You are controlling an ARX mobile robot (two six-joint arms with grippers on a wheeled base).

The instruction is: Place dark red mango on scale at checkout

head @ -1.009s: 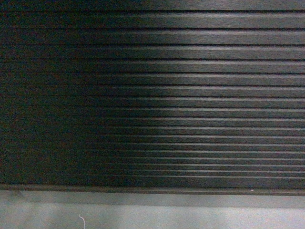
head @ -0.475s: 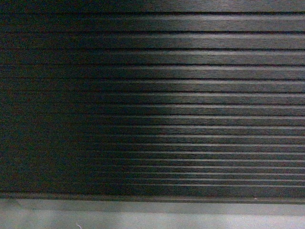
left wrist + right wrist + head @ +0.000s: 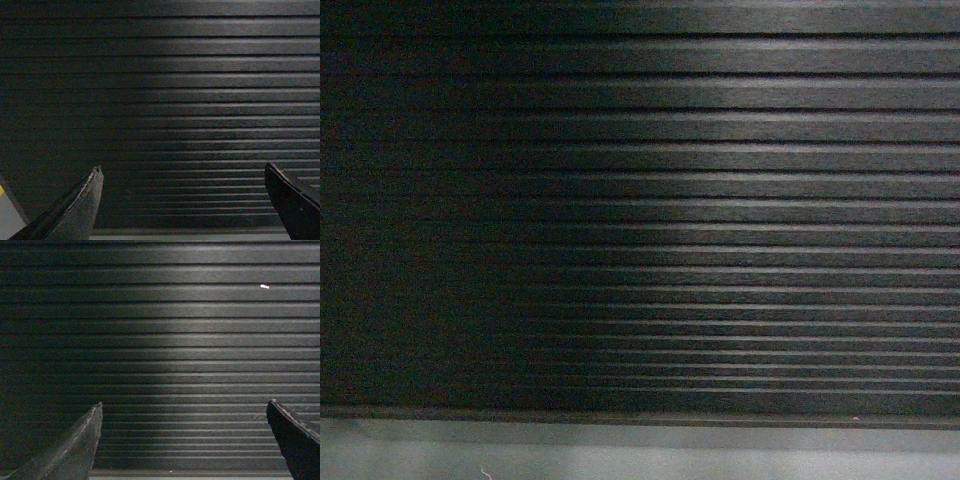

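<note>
Dark black-brown ribbed panelling, the front of the checkout [image 3: 650, 210], fills nearly all of the head view; its horizontal slats run edge to edge, brighter toward the right where light falls, dim toward the left. Along the bottom runs a plain dark base strip, and below that a band of pale grey floor [image 3: 620, 460] carrying a small white thread-like scrap near the lower left.

Left wrist view: the same ribbed checkout front straight ahead. Left tool [image 3: 185, 200]: two dark pointed fingers [image 3: 82, 207] rise from the lower corners, set wide apart, nothing between them but the slats behind. A sliver of grey floor with a spot of yellow shows at the far lower left corner.

Right wrist view: ribbed panel again, lit down the middle, dark at the left. Right tool [image 3: 185, 440]: jaws spread wide, one finger at each lower corner, holding nothing. A small white fleck [image 3: 264, 286] sits on one slat at upper right; whether it is a mark or a reflection cannot be told.

Dark red mango: not visible in any view; its place cannot be told. Scale: likewise out of view; no top surface of the checkout shows.
</note>
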